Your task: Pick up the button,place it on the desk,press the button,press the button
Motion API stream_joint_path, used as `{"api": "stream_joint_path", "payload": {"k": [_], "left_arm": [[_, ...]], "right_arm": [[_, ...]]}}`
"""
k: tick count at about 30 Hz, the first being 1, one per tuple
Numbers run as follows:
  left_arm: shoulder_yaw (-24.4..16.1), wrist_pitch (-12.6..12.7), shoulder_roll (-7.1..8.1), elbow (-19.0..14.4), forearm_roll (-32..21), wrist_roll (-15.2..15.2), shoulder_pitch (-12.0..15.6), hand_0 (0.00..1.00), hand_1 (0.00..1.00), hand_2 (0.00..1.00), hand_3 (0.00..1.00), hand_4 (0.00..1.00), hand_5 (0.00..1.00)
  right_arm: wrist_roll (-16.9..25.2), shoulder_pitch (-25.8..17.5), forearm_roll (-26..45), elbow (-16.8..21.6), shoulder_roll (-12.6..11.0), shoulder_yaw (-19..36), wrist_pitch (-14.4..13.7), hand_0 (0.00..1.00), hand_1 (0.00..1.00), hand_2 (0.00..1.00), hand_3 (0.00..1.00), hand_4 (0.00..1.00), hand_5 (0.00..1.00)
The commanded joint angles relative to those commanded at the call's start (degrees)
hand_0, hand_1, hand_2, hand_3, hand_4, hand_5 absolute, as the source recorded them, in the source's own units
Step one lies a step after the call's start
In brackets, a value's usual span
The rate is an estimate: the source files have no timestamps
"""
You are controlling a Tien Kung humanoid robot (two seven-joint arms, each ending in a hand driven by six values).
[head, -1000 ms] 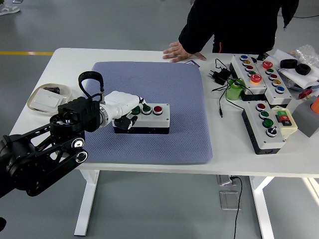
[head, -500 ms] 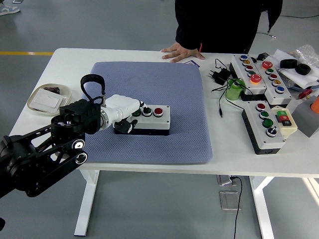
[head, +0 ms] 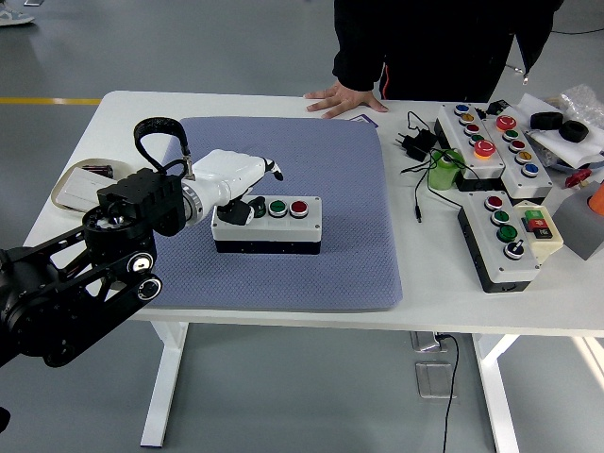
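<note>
Here we see the robot's left hand (head: 247,179) poised over the left end of the button box (head: 267,225), which sits flat on the blue mat (head: 330,170) near the middle of the white surface (head: 132,109). The hand holds nothing: one finger (head: 275,169) points out toward three o'clock and the others curl loosely above the box's leftmost button. The box's long axis runs nine to three o'clock, with a green button (head: 277,207) at its middle and a red button (head: 299,207) at the three o'clock end. From the hand, both unpressed caps lie toward three o'clock and a little lower, so we judge the next press needs a short reach along that axis. The right hand is out of view; the left is plainly nearer. At twelve o'clock a person's hand (head: 342,97) rests flat on the surface edge.
</note>
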Motion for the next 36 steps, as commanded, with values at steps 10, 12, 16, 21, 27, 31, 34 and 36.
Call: {"api": "stream_joint_path", "payload": {"k": [10,12,16,21,27,31,34,36], "left_arm": [[2.34,-0.86,-0.93,-0.47,-4.32,-0.65,-0.31,0.017,0.002,0.039,0.779,0.444,0.002],[2.35,-0.98,-1.03,-0.43,-5.04,-0.78,-0.28,0.016,0.002,0.04,0.777,0.45,0.002],[2.72,-1.63,-1.16,-0.18,-5.95,-0.9,-0.33,0.016,0.002,0.04,0.777,0.45,0.002],[3.38,-2.74,-1.22,0.0,-6.52,-0.97,-0.35,0.016,0.002,0.04,0.774,0.457,0.002],[4.32,-3.13,-1.58,0.96,-7.24,-1.15,-0.83,0.014,0.002,0.04,0.774,0.451,0.002],[4.65,-2.8,-2.04,1.84,-7.2,-1.19,-1.28,0.014,0.002,0.04,0.773,0.454,0.002],[4.53,-2.57,-2.18,2.58,-6.81,-1.14,-1.51,0.014,0.002,0.04,0.773,0.454,0.002],[4.15,-2.49,-2.1,2.93,-6.38,-1.08,-1.56,0.014,0.002,0.039,0.777,0.453,0.002]], "right_arm": [[0.02,-0.2,0.27,0.0,-0.05,-0.19,-0.04,0.642,0.509,0.549,0.592,0.249,0.357],[0.03,-0.25,0.32,0.0,-0.04,-0.18,-0.04,0.642,0.509,0.549,0.592,0.249,0.357],[0.02,-0.29,0.46,0.0,-0.04,-0.34,-0.04,0.642,0.509,0.549,0.592,0.249,0.357],[0.01,-0.28,0.43,0.0,-0.06,-0.32,-0.04,0.642,0.507,0.549,0.592,0.249,0.355],[0.15,-0.32,0.88,0.0,-0.09,-0.4,-0.08,0.643,0.508,0.549,0.592,0.249,0.355],[0.09,-0.25,0.84,0.0,-0.04,-0.37,-0.11,0.642,0.508,0.549,0.592,0.25,0.354],[0.06,-0.16,0.94,0.0,0.02,-0.39,-0.14,0.642,0.508,0.549,0.592,0.25,0.354],[0.07,-0.06,1.09,0.0,0.04,-0.49,-0.16,0.642,0.508,0.549,0.593,0.25,0.355]]}}
